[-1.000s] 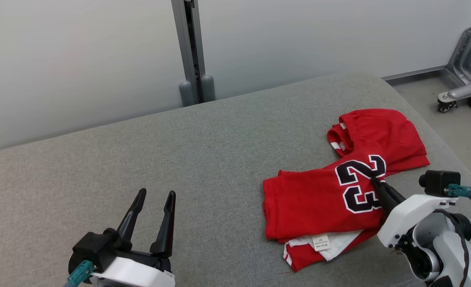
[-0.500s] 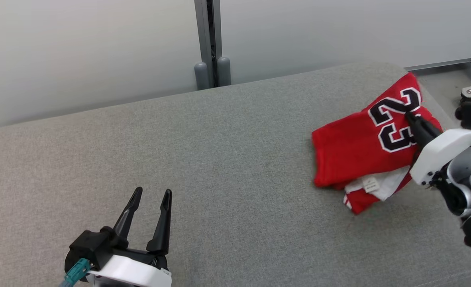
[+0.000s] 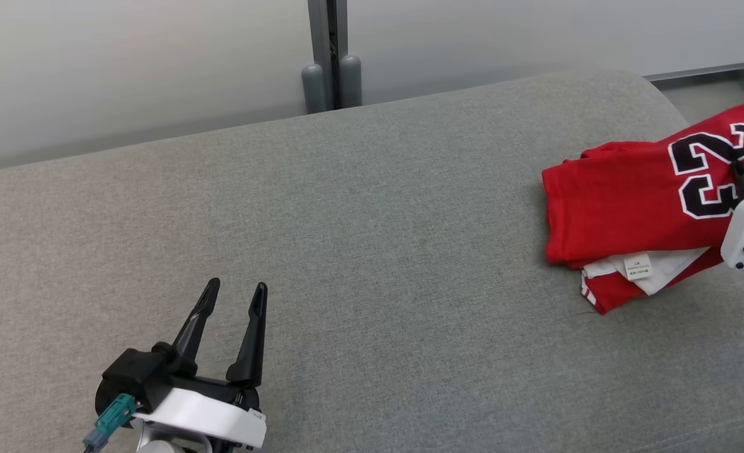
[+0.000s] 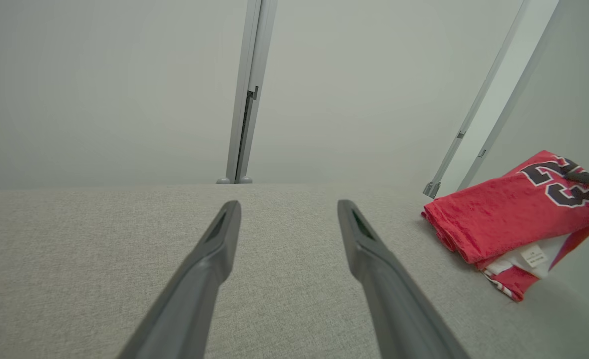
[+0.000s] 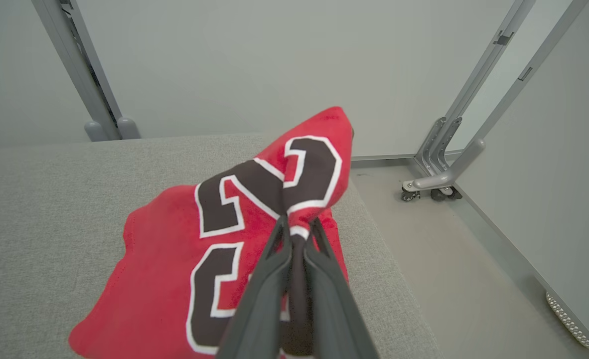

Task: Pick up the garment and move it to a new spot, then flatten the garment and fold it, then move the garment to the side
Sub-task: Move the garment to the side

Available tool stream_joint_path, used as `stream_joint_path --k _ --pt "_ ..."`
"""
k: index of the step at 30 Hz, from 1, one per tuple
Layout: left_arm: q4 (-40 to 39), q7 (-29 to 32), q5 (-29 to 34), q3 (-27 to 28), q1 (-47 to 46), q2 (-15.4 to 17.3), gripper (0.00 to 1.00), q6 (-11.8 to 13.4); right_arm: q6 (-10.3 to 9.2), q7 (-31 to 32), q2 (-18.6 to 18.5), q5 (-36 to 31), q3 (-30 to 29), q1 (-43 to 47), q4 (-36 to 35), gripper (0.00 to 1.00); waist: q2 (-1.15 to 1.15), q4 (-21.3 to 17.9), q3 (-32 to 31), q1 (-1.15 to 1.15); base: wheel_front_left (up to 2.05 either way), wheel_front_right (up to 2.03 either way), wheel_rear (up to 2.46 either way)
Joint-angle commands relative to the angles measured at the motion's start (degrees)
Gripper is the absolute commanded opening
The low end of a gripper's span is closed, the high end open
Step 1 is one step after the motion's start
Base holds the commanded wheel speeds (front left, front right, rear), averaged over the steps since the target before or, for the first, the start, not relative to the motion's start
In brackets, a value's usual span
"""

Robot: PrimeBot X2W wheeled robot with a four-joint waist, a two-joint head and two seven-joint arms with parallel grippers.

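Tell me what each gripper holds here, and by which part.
The right gripper is shut on the red jersey, pinching a raised fold of fabric at its black number. The left gripper is open and holds nothing.

The right end effector (image 3: 738, 168), at the garment's (image 3: 617, 201) right end, is mostly cut off by the head view's right edge. The print on the white label (image 3: 637, 267) at the garment's near edge is too small to read. The garment's top red fold hides most of the layers beneath it, and the fabric pinched between the closed fingers (image 5: 260, 294) is hidden.
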State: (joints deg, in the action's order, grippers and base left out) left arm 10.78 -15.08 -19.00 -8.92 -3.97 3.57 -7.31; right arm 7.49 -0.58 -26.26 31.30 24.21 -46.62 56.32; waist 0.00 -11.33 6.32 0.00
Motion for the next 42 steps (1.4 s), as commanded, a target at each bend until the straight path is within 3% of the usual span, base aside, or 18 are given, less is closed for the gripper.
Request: stream_joint_path --k 1,3,4,5,6,11,17,32,42 --pt "-0.1 -0.1 0.1 0.1 -1.1 0.5 1.00 -0.2 0.01 -0.8 0.0 -1.1 -0.1 -1.3 1.2 0.29 0.00 -0.3 0.3 0.00 0.00 0.00 0.00" --pt "0.0 -0.1 0.0 -0.1 -1.5 0.6 1.00 -0.2 0.01 -1.6 0.7 -2.8 -0.3 -2.1 3.8 0.39 0.00 -0.5 0.6 0.00 0.00 0.00 0.00" --pt "0.0 -0.1 -0.1 -0.2 -1.6 0.6 1.00 -0.2 0.01 -2.2 0.8 -3.8 -0.4 -2.6 5.2 0.49 0.00 -0.6 0.8 0.00 0.00 0.00 0.00" --pt "0.0 -0.1 -0.1 -0.3 -1.8 0.6 1.00 -0.2 0.01 -3.0 0.9 -4.9 -0.6 -3.2 6.5 0.84 0.00 -0.7 1.0 0.00 0.00 0.00 0.00" --pt "0.0 -0.1 -0.1 -0.4 -1.8 0.6 1.00 -0.2 0.01 -4.3 0.9 -6.3 -0.9 -3.9 8.0 1.00 0.00 -0.8 1.1 0.00 0.00 0.00 0.00" --pt "0.3 -0.1 -0.6 -0.9 -2.5 0.7 1.00 -0.2 0.01 -12.0 2.4 -12.4 -3.3 -7.0 13.4 1.00 0.00 -0.7 1.1 0.00 0.00 0.00 0.00" --pt "0.6 -0.1 -1.2 -0.1 -1.1 0.6 1.00 -0.2 0.01 -14.6 4.4 -16.4 -6.5 -6.7 12.8 1.00 0.00 -0.4 -1.4 0.00 0.00 0.00 0.00" --pt "-2.6 -0.1 -0.1 7.5 4.2 0.1 1.00 1.2 0.01 -14.7 8.9 -17.5 -17.4 15.6 -24.0 1.00 0.00 3.2 -8.7 0.00 0.00 0.00 0.00" --pt "-3.2 -0.1 0.2 10.2 7.4 -0.1 1.00 1.1 0.01 -14.5 13.4 -19.0 -20.9 31.5 -35.1 1.00 0.00 7.0 -11.2 0.00 0.00 0.00 0.00"
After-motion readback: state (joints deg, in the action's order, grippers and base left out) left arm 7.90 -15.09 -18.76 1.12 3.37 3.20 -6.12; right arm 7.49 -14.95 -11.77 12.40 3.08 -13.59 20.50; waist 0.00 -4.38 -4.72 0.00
